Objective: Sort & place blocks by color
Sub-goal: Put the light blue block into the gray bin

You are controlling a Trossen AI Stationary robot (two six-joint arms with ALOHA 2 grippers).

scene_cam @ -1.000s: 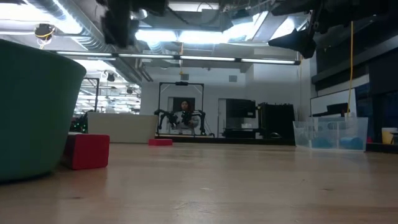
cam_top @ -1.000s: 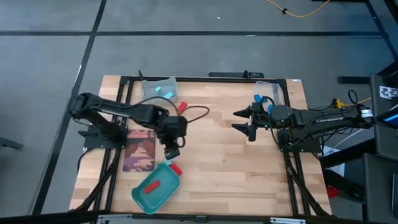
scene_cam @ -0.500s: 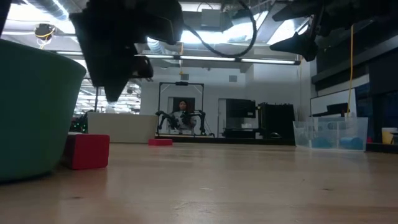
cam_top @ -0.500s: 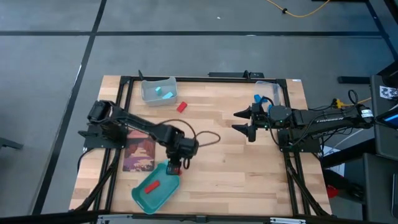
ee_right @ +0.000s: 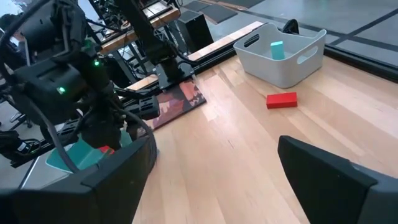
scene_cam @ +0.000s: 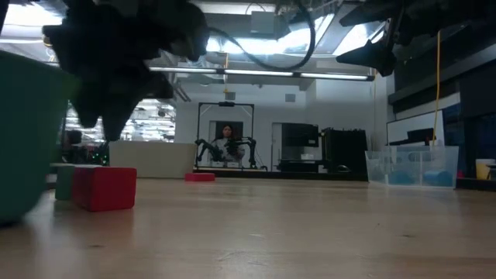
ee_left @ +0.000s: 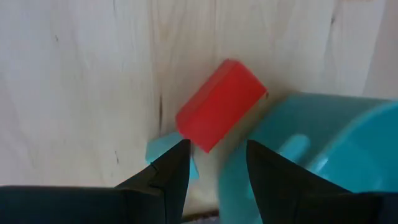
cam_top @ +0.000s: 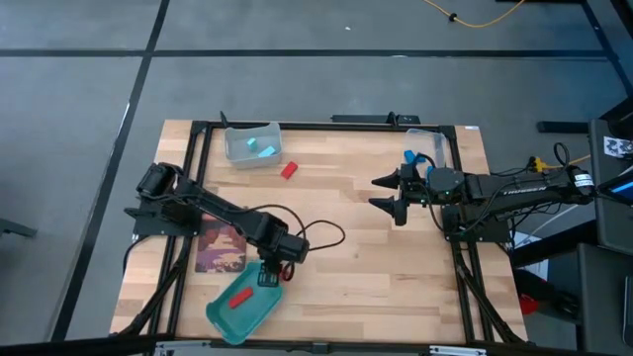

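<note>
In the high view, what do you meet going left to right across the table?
Teal tray → left gripper → red block near the far edge → right gripper → clear bin at the far right corner.

A red block (ee_left: 220, 104) lies against the teal tray (ee_left: 323, 155), beyond the open left hand (ee_left: 214, 167).

Beyond my reach, grey floor (cam_top: 297, 89) with dark seam lines, a yellow cable (cam_top: 475, 18) lying on it. Across the room past my hand: ceiling light strips (scene_cam: 310, 75), a black-framed rig (scene_cam: 225, 139) with a person (scene_cam: 229, 143) seated, dark cabinets (scene_cam: 341, 159).
</note>
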